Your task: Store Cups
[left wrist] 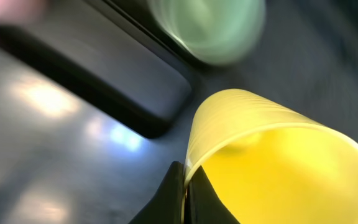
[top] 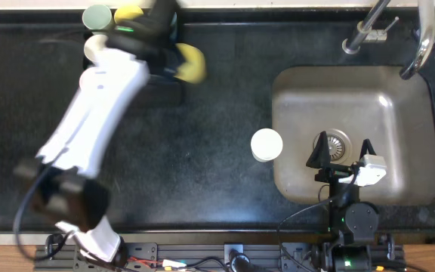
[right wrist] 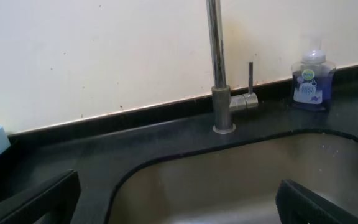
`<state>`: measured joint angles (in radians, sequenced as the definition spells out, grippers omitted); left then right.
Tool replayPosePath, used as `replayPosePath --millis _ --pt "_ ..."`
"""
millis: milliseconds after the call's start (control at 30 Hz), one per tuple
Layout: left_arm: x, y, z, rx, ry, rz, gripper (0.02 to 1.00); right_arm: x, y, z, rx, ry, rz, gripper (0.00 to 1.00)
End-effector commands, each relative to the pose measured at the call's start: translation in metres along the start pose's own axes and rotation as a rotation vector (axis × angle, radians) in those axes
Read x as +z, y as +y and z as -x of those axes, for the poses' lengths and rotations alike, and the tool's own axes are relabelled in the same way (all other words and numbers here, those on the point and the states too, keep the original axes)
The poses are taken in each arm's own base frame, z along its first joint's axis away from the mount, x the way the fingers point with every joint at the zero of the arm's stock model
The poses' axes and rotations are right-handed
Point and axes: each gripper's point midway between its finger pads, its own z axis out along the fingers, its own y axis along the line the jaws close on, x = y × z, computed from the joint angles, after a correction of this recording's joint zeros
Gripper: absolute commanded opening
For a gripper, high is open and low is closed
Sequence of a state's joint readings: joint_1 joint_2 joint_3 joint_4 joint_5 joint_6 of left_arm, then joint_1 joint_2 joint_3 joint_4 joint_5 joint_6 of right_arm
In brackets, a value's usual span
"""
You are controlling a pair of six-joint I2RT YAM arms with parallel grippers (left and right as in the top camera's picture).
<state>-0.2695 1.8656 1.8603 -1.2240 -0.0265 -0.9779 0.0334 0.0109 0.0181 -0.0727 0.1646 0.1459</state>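
A black stone tabletop [top: 202, 181] holds a stainless steel sink [top: 399, 98], with the right end effector [top: 342, 151] spread wide above it. At the back-left corner the left end effector [left wrist: 185, 186] pinches the rim of a yellow plastic cup [left wrist: 278, 162], near a pale green cup [top: 97, 17]. A white cup [top: 266, 145] stands just beside the sink.

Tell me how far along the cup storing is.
Looks done: a green cup and a cream cup stand at the counter's back left. In hand: the left gripper pinches a yellow cup by its rim. Left: the white cup beside the sink, right gripper open above the sink.
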Motion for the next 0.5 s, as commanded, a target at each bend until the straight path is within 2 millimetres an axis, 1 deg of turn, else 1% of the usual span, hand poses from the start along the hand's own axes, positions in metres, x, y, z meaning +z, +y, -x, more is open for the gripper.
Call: replayPosePath --millis 33,100,200,300,500 --pt "-0.007 0.052 0.041 -0.160 -0.021 0.079 0.036 0.000 -0.001 -0.002 0.004 -0.002 -0.003 0.996" --pt "-0.002 0.068 0.049 -0.206 -0.008 0.098 0.036 0.000 -0.001 -0.002 0.004 -0.002 -0.003 0.998" --pt "0.006 0.084 0.052 -0.242 0.011 0.125 0.036 0.000 -0.001 -0.002 0.004 -0.002 -0.003 0.996" --pt "0.018 0.092 0.050 -0.252 0.022 0.142 0.036 0.000 -0.001 -0.003 0.004 -0.002 -0.004 0.998" --pt "0.033 0.093 0.050 -0.253 0.020 0.138 0.036 0.000 -0.001 -0.002 0.004 -0.002 -0.003 0.998"
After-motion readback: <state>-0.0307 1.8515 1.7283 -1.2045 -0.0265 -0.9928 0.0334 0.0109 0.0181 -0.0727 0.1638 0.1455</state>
